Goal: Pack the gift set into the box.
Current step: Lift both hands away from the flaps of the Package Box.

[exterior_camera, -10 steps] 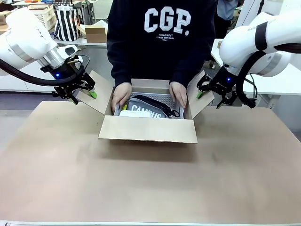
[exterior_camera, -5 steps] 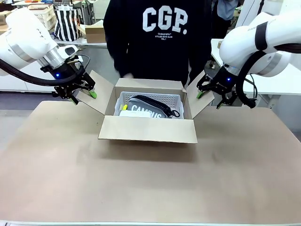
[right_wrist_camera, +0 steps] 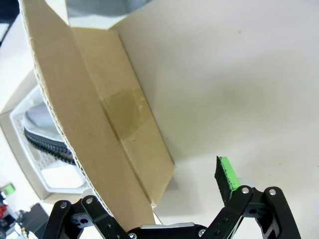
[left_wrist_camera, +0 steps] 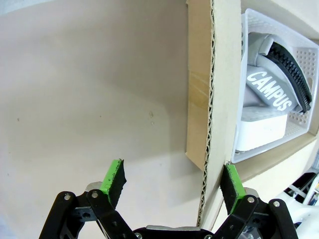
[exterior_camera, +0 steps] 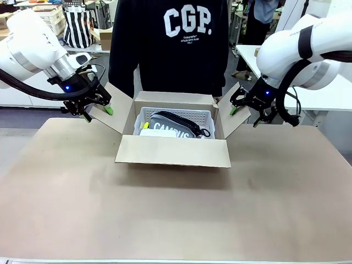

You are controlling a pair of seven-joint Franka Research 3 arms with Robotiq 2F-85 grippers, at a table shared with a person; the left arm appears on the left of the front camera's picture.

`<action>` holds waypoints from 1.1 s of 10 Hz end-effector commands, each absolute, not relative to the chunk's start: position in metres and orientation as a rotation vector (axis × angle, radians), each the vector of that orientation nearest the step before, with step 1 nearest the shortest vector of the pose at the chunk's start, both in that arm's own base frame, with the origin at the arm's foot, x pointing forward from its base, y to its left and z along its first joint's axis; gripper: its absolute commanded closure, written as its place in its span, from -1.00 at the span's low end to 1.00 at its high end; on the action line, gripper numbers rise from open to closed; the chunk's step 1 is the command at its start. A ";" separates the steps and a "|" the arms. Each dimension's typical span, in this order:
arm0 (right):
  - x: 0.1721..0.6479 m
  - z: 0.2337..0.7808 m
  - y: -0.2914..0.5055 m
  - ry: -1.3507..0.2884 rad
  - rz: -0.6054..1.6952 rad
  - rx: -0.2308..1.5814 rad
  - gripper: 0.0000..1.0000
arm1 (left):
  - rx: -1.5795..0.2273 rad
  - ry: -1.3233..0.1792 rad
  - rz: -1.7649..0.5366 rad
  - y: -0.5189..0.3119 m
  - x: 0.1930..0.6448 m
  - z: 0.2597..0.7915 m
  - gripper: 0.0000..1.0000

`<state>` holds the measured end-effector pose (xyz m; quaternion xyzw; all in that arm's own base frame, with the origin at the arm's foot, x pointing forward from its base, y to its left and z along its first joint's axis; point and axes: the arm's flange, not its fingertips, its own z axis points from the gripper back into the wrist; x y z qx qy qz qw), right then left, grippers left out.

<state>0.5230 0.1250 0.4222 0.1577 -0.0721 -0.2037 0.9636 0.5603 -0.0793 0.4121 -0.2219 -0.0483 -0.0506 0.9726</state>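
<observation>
Corrugated brown rectangular box [exterior_camera: 172, 150]; inside, grey-black, white-lettered gift set [exterior_camera: 171, 127]

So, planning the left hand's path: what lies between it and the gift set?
A side flap of the box, running between the left hand's open fingers, seen in the left wrist view.

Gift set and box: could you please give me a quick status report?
Left gripper open, straddling left flap; right gripper open, straddling right flap. Gift set lying inside box, flaps up. Person stands close behind box.
</observation>
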 end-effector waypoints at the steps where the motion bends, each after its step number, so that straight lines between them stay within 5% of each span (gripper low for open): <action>1: 0.525 0.421 0.130 -0.131 -0.429 0.298 -1.00 | -0.433 -0.098 -0.090 -0.079 0.558 0.415 -1.00; 11: 0.525 0.421 0.130 -0.131 -0.429 0.298 -1.00 | -0.433 -0.098 -0.090 -0.079 0.558 0.415 -1.00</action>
